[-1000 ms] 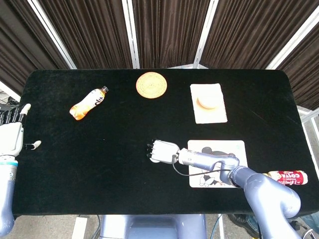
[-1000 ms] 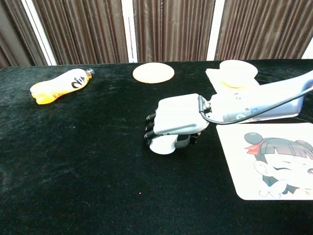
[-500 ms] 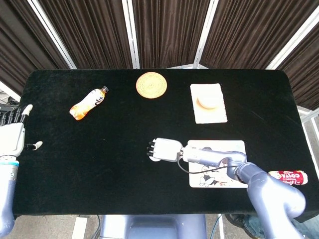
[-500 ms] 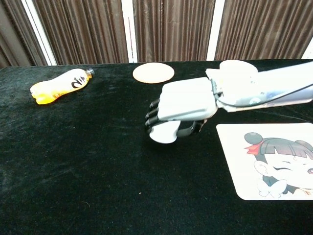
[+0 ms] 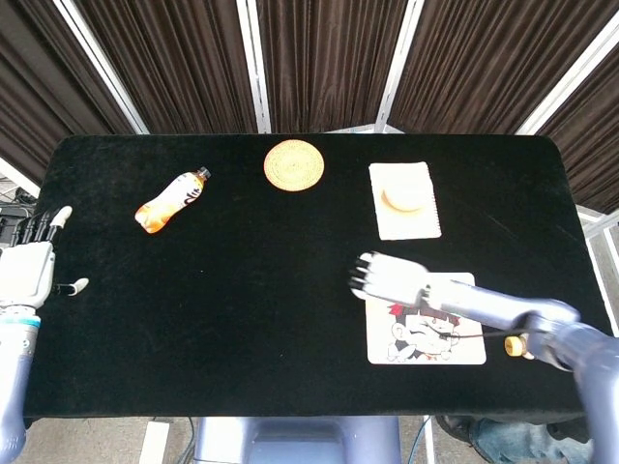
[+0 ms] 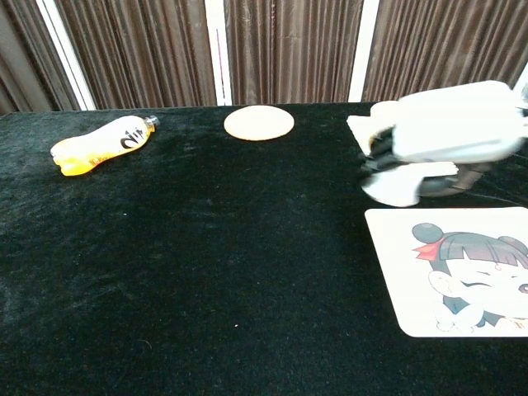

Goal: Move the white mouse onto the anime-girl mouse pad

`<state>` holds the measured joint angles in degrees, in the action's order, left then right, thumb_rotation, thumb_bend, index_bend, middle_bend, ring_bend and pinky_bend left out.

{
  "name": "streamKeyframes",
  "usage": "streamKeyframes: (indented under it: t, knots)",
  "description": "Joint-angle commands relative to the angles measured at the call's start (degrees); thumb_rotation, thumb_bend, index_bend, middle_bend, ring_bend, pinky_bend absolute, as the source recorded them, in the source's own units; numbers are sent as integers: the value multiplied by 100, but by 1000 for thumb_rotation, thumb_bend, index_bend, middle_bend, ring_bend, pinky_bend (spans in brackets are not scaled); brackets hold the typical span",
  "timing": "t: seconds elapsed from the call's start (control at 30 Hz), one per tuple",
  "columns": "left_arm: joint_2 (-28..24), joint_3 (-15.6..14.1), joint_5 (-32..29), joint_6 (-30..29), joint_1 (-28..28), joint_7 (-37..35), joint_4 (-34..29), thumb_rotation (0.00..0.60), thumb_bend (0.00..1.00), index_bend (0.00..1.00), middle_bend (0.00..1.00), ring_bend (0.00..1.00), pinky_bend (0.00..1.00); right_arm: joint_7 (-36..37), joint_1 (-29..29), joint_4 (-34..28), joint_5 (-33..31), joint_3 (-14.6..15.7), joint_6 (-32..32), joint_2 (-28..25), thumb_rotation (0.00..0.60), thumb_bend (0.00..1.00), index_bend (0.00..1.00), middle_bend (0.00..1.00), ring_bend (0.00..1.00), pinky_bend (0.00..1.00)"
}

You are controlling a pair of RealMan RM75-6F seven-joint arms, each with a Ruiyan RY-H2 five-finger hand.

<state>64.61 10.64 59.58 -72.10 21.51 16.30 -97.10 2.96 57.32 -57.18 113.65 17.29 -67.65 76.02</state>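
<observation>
My right hand (image 5: pixel 384 276) (image 6: pixel 452 132) grips the white mouse (image 6: pixel 394 192) from above and holds it lifted off the table, just past the far-left corner of the anime-girl mouse pad (image 5: pixel 440 333) (image 6: pixel 462 276). In the chest view the mouse shows under the dark fingertips (image 6: pixel 375 153); in the head view the hand is blurred and hides it. The pad lies flat with nothing on it. My left hand (image 5: pixel 27 271) hangs open off the table's left edge, holding nothing.
An orange drink bottle (image 5: pixel 171 201) (image 6: pixel 101 143) lies at the far left. A round woven coaster (image 5: pixel 293 164) (image 6: pixel 258 123) sits at the back. A white cloth (image 5: pixel 404 222) with a small bowl (image 5: pixel 403 196) lies behind the pad.
My right hand has lifted the mouse off the table and carried it rightward, from the table's middle to the pad's left edge. The left hand has barely shifted.
</observation>
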Motion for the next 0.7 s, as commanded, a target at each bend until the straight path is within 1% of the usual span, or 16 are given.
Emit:
streamKeyframes:
  t: [0.03, 0.13, 0.33, 0.5, 0.6, 0.7]
  knots:
    - [2, -2, 43, -44, -2, 32, -48, 600, 0, 0, 0, 0, 0, -87, -320, -35, 39, 259, -106, -188, 600, 684, 497, 532, 345, 574]
    - [31, -1, 64, -82, 12, 111, -96, 600, 0, 0, 0, 0, 0, -141, -504, 105, 144, 371, -228, -176, 600, 685, 497, 532, 345, 573]
    - [115, -5, 34, -99, 57, 295, -137, 600, 0, 0, 0, 0, 0, -188, -725, 565, 558, 613, -469, 68, 600, 685, 497, 532, 344, 564]
    - [144, -1, -1, -83, 73, 334, -114, 600, 0, 0, 0, 0, 0, 3, -865, 956, 686, 707, -620, 243, 600, 683, 497, 531, 344, 561]
    - [160, 0, -2, -91, 72, 336, -72, 600, 0, 0, 0, 0, 0, 142, -1001, 1362, 787, 752, -861, 400, 600, 677, 497, 531, 344, 554]
    - [163, -7, -17, -78, 67, 338, -56, 600, 0, 0, 0, 0, 0, 228, -1106, 1710, 836, 770, -964, 574, 600, 658, 497, 531, 344, 538]
